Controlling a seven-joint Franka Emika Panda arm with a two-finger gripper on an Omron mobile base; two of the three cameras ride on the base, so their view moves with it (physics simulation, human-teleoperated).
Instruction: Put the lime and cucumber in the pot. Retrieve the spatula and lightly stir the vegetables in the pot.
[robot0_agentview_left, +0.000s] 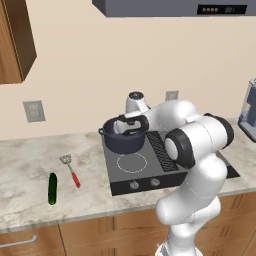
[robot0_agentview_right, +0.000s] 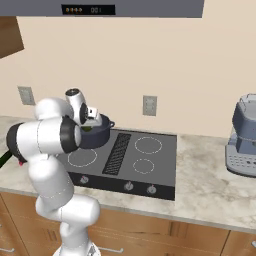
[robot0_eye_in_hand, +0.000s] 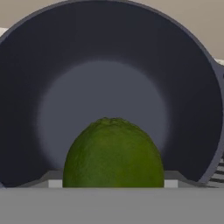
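A: Layout. The pot (robot0_agentview_left: 124, 135) stands on the rear left burner of the cooktop (robot0_agentview_left: 150, 170), its near wall just behind the white ring of the front left burner. Counter stretches to the left of the cooktop; a grey appliance (robot0_agentview_right: 243, 137) stands on the counter well to the right.

B: Position of the gripper (robot0_agentview_left: 128, 126)?

A: Directly above the pot's mouth, inside the line of the rim, pointing down into it.

B: State of the fingers?

A: Spread wide around the lime (robot0_eye_in_hand: 113, 153), one on each side, and closed on it. The fingertips themselves are visible beside the fruit in the hand view.

B: Appearance of the lime?

A: A rounded, dull green fruit with a pebbled skin, seen against the pot's dark blue-grey floor.

B: Contents of the pot?

A: The visible floor and walls are bare; whether the lime touches the floor cannot be told.

B: The other items?

A: The cucumber (robot0_agentview_left: 52, 188), long and dark green, lies on the counter near its front edge, left of the cooktop. The spatula (robot0_agentview_left: 70, 169), red handle and grey slotted head, lies just right of it, apart from it.
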